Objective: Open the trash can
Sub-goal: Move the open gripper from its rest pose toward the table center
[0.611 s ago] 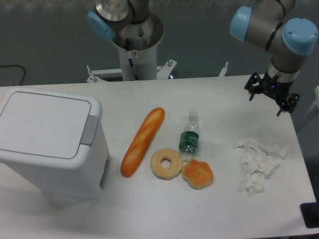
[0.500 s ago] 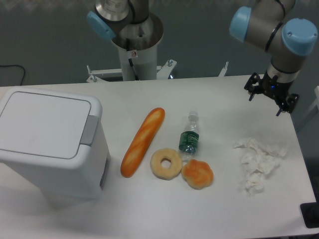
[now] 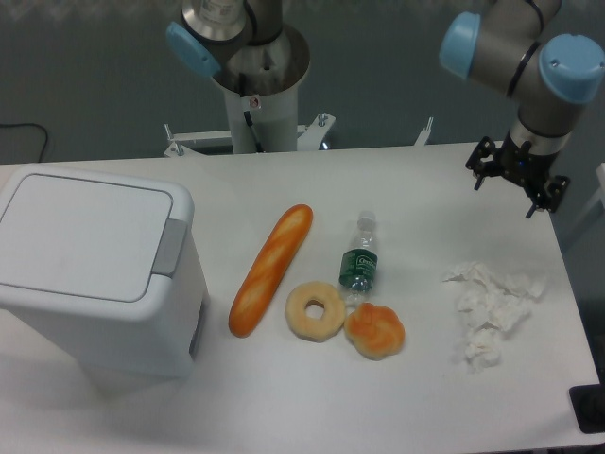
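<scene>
The trash can (image 3: pixel 95 274) is a big white boxy bin at the left of the table, its flat lid down and a grey push-tab (image 3: pixel 170 248) on its right edge. Far from it, above the table's back right corner, hangs my gripper (image 3: pixel 503 196). Its black fingers are spread apart and hold nothing.
A baguette (image 3: pixel 271 269), a small water bottle (image 3: pixel 359 257), a bagel (image 3: pixel 315 310) and a bun (image 3: pixel 375 330) lie mid-table. Crumpled white tissue (image 3: pixel 489 307) lies at the right, below the gripper. The arm's base column (image 3: pixel 257 99) stands behind the table.
The gripper and arm have hardly moved. Everything on the table stays where it was.
</scene>
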You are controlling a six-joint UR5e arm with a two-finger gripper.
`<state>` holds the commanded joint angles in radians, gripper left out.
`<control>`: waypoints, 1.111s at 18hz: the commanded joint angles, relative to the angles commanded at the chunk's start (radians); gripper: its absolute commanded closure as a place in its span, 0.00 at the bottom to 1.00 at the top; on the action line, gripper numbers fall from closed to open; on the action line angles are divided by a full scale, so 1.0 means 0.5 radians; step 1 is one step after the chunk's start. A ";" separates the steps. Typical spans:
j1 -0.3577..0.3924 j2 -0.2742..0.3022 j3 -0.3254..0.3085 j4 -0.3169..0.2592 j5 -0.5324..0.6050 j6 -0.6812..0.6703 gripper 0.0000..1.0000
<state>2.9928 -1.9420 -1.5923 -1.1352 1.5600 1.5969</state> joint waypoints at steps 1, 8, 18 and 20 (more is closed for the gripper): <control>0.000 -0.003 0.006 0.003 0.006 0.000 0.00; -0.064 0.015 0.003 -0.009 0.430 0.000 0.00; -0.061 0.183 -0.177 -0.022 0.082 -0.132 0.00; -0.074 0.218 -0.181 -0.025 0.065 -0.211 0.00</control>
<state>2.9560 -1.8332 -1.6828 -1.1474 1.5923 1.4912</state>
